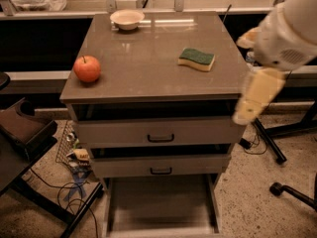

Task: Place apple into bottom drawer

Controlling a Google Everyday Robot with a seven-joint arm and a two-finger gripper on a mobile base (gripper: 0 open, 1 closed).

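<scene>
the small round red-orange apple (87, 69) with a short dark stem sits on the flat grey-brown counter (148, 78), near its front left corner and untouched. below the counter, the bottom drawer (161, 207), a wide shallow grey tray, stands pulled out and its floor shows nothing in it; the two grey upper drawers (161, 132) with black handles are pushed nearly shut. a green-and-yellow sponge (196, 59) lies toward the right side of the counter, and a small pale bowl (127, 19) stands near the back edge. the cream-coloured claw (246, 112) hangs off the white arm (290, 29) just beside the counter's right front corner, pointing down, well apart from the apple; it is wide open.
</scene>
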